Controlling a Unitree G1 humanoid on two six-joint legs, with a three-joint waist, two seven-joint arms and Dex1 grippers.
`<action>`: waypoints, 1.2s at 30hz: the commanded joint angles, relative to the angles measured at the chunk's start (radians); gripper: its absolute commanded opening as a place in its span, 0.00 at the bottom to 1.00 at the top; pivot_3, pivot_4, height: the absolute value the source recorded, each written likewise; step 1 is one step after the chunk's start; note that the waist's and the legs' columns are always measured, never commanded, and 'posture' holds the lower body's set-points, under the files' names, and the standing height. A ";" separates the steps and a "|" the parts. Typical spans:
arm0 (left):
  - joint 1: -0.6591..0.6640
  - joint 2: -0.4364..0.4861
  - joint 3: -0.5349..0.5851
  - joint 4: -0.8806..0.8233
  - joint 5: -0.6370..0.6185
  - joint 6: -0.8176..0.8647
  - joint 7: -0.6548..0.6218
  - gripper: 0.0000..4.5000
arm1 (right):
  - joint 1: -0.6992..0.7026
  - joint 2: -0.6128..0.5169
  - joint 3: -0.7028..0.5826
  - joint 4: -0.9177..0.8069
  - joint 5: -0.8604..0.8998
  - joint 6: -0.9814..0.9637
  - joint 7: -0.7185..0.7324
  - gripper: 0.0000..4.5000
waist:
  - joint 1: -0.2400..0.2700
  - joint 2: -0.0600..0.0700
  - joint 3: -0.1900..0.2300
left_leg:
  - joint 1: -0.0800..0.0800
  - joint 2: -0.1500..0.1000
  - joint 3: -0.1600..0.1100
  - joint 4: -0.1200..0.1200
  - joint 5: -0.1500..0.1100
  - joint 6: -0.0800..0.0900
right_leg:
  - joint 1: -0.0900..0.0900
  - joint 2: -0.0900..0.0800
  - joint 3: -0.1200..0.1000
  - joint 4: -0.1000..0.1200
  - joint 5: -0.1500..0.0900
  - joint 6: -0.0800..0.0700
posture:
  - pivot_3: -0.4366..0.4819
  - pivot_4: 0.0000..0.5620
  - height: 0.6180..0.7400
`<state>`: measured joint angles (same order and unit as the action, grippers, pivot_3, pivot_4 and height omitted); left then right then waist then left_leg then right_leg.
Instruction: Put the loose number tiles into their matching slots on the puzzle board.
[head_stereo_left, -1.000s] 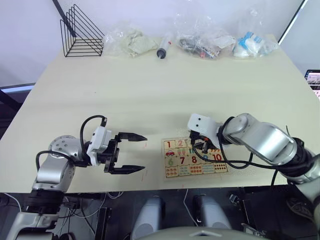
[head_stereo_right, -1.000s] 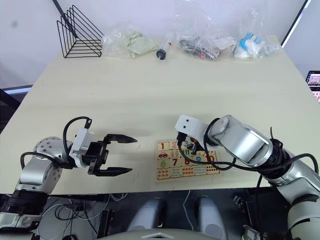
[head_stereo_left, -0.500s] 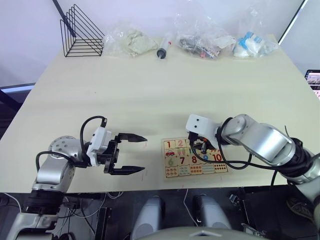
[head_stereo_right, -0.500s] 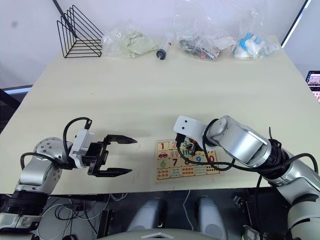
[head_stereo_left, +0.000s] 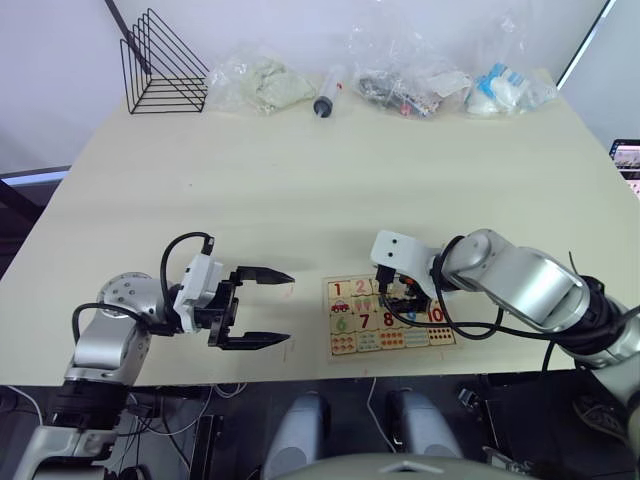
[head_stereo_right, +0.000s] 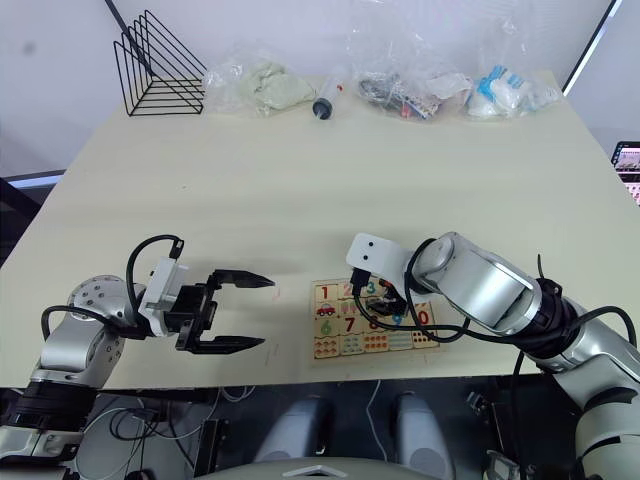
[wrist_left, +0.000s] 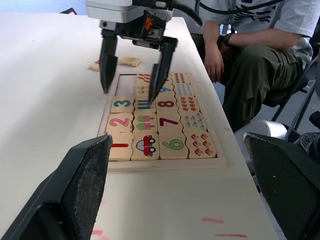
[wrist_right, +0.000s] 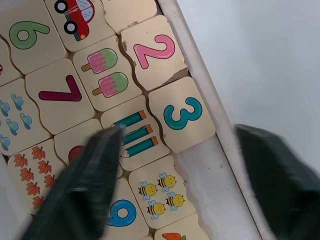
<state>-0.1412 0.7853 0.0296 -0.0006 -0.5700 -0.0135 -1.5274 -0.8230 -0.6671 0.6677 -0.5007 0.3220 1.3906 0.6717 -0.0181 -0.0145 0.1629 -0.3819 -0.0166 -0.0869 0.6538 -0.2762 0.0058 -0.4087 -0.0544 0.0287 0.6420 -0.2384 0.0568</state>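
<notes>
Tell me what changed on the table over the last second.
Little changed. The right gripper shifted slightly over the top row of the flat light-wood puzzle board, open and empty above the slot past the teal 3 tile. It took hold of nothing. The left gripper stayed open beside the board, and the two loose wooden tiles beyond the board stayed put.
</notes>
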 joint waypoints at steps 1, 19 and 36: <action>0.004 0.004 0.030 -0.018 -0.005 -0.013 -0.009 1.00 | -0.011 -0.016 -0.038 -0.020 0.010 -0.038 0.017 0.92 | 0.000 0.000 0.000 | 0.000 0.000 0.000 0.000 0.000 0.000 | 0.000 0.000 0.000 0.000 0.000 0.000 | 0.48 0.27 1.00; -0.022 -0.022 0.045 0.025 -0.006 -0.032 -0.010 1.00 | 0.268 0.005 -0.345 0.125 0.041 -0.606 0.159 0.25 | 0.001 -0.001 -0.001 | 0.000 0.000 0.000 0.000 0.000 0.000 | 0.001 0.000 0.000 0.000 0.000 0.000 | 0.48 0.27 1.00; -0.014 -0.048 0.066 0.058 0.016 -0.081 0.003 1.00 | 0.447 0.085 -0.379 0.372 -0.027 -1.046 0.302 0.00 | 0.001 -0.001 -0.001 | 0.001 0.000 0.000 0.001 0.000 0.000 | 0.001 0.000 0.000 0.001 0.001 0.000 | 0.48 0.27 1.00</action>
<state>-0.1540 0.7362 0.0697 0.0657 -0.5491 -0.0791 -1.5222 -0.3753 -0.5831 0.3041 -0.1265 0.3070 0.3799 0.9626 -0.0167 -0.0159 0.1620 -0.3806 -0.0171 -0.0865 0.6548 -0.2760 0.0057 -0.4075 -0.0540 0.0286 0.6429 -0.2378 0.0564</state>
